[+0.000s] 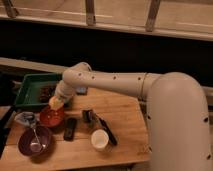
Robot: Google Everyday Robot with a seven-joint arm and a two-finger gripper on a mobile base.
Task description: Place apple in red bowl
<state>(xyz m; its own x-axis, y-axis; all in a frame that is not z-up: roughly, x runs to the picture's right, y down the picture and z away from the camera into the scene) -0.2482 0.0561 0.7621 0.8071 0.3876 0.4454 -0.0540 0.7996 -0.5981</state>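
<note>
The red bowl (51,118) sits on the left part of the wooden table (125,115), between the green tray and the purple bowl. The apple (54,103) is a small yellow-orange round thing at the tip of my arm, just above the red bowl's far rim. My gripper (56,101) is at the end of the white arm, right over the red bowl, and it is at the apple.
A green rectangular tray (30,90) lies at the back left. A purple bowl with a spoon (34,141) is front left. A white cup (99,139), a dark remote-like bar (70,128) and dark utensils (100,125) lie mid-table. A crumpled blue-grey thing (24,118) lies left of the red bowl.
</note>
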